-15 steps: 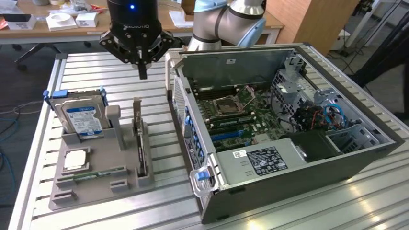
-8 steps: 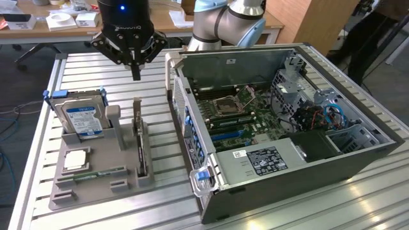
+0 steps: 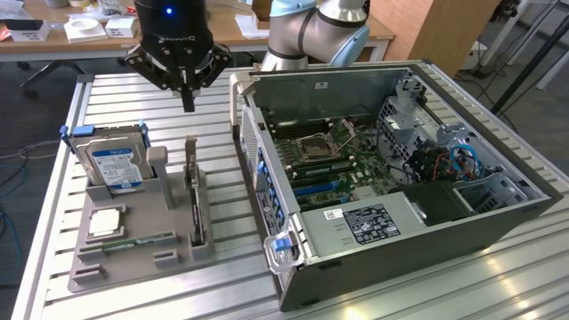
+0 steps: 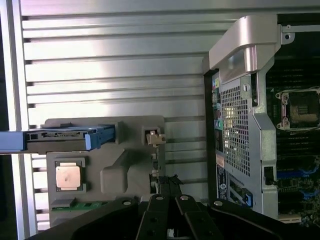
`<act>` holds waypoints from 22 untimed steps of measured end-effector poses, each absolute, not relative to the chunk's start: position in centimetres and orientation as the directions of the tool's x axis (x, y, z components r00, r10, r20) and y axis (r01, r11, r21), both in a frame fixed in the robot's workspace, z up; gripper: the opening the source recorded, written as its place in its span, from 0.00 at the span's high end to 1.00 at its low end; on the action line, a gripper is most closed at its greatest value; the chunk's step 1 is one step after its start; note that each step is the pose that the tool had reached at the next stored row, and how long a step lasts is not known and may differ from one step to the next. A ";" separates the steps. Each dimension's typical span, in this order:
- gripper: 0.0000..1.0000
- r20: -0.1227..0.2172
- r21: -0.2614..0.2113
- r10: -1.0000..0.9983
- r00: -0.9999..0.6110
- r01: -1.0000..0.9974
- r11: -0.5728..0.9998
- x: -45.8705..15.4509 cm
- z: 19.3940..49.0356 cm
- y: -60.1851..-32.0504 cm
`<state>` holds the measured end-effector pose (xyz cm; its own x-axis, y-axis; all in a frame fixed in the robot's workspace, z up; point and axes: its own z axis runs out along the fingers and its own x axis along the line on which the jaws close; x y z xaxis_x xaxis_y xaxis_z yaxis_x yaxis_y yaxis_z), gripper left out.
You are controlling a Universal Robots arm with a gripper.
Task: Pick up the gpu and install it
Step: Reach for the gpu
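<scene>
The gripper (image 3: 188, 101), fingers pressed together, hangs well above the gpu (image 3: 192, 190), which stands on edge in a slot of the grey tray (image 3: 133, 257). A clean pick probably needs the jaws parted and squared across that thin top edge. The exterior view gives the height gap. The wrist view, looking down past the gripper (image 4: 170, 225), gives sideways alignment with the gpu (image 4: 156, 167).

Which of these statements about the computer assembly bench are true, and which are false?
1. The gpu stands on edge in the grey holder. True.
2. The claw grips the gpu. False: it is shut and empty, up above the card.
3. The computer case lies open, showing its motherboard. True.
4. The hard drive lies flat inside the case. False: it stands upright in the holder.
</scene>
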<state>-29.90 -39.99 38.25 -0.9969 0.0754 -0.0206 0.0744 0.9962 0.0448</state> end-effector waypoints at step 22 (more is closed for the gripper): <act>0.90 -0.021 0.045 0.075 -0.997 0.074 0.996 -30.7 38.2 -44.2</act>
<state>-30.71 -44.20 38.25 -0.9969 0.0753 -0.0207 0.0743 0.9962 0.0449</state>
